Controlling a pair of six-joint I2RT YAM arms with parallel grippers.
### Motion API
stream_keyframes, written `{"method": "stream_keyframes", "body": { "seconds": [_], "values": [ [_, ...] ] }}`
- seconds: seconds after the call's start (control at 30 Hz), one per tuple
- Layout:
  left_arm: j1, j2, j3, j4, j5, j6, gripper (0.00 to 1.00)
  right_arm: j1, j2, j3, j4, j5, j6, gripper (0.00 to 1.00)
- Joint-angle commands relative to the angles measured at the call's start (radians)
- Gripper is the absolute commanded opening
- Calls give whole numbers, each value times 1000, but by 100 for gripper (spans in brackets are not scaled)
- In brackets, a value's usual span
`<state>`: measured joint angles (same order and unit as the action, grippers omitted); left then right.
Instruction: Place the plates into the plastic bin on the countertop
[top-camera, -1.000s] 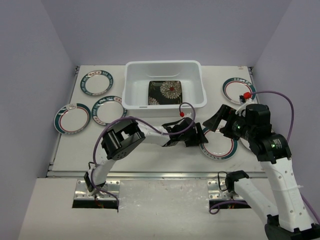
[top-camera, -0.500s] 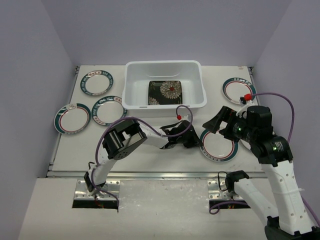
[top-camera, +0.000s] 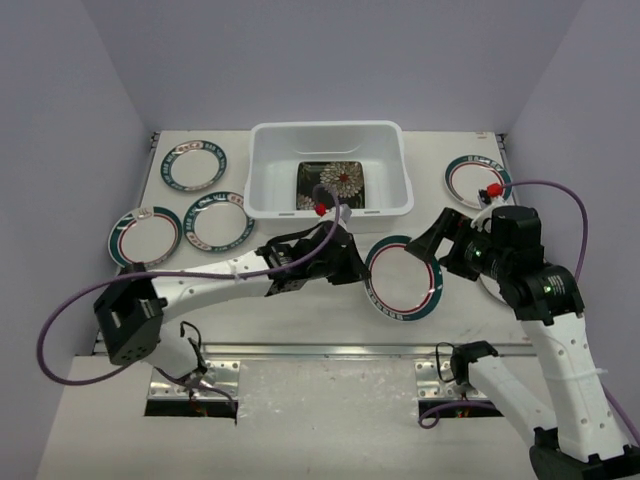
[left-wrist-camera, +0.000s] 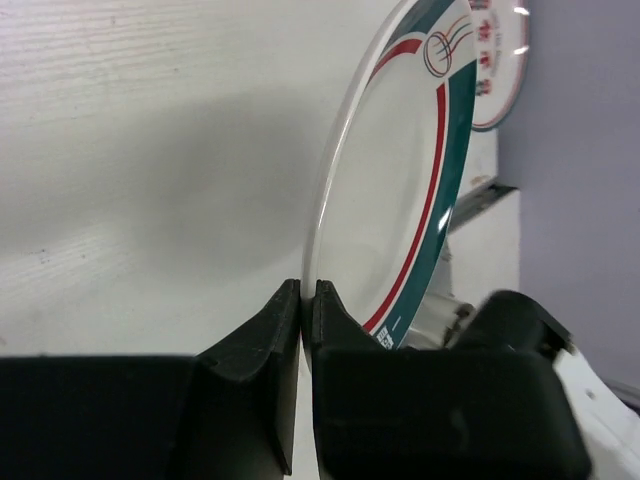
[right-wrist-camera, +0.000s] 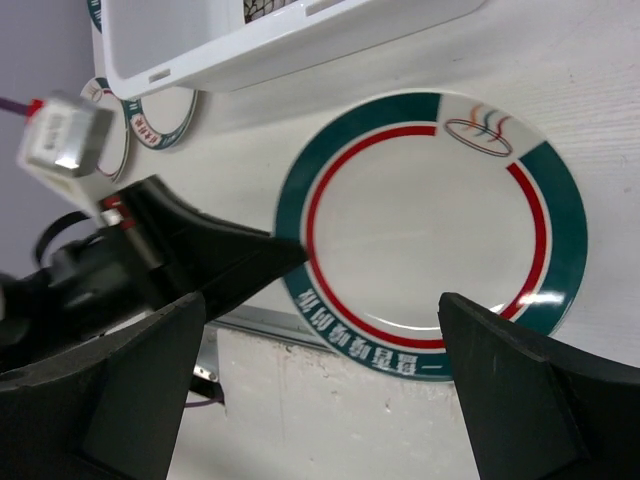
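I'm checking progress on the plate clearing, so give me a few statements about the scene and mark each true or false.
1. The left gripper is shut on a round plate's rim. True.
2. The right gripper grips that plate too. False: it is open, holding nothing.
3. The plastic bin holds one square black plate. True.
4. No plates lie left of the bin. False: three round plates lie there.
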<state>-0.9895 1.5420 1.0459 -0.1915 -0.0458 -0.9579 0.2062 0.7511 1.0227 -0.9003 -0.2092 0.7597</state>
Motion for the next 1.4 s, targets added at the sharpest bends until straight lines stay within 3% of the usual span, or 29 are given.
{"method": "stream_keyframes", "body": {
  "seconds": [0.0,0.27,0.5,0.73,1.1,1.17,1.27,1.37],
  "values": [
    [100,-187,75,-154,-9,57,0,0,39,115,48,13,9,99],
    [376,-149,342,-295,18,216,0,-1,104,137,144,-52,51,99],
    [668,110,560,-321,136,273,0,-1,94,22,201,-106,94,99],
    [736,403,760,-291,204,287,0,-1,69,-16,200,-88,76,99],
    [752,569,852,-216,303,281,0,-1,85,-26,195,-96,40,99],
    [750,566,827,-213,308,275,5,-1,100,-24,189,-96,33,99],
    [748,544,754,-167,316,275,41,-2,123,-16,177,-99,25,99],
    [746,547,751,-169,332,280,58,-1,146,-4,156,-89,4,99]
  ]
}}
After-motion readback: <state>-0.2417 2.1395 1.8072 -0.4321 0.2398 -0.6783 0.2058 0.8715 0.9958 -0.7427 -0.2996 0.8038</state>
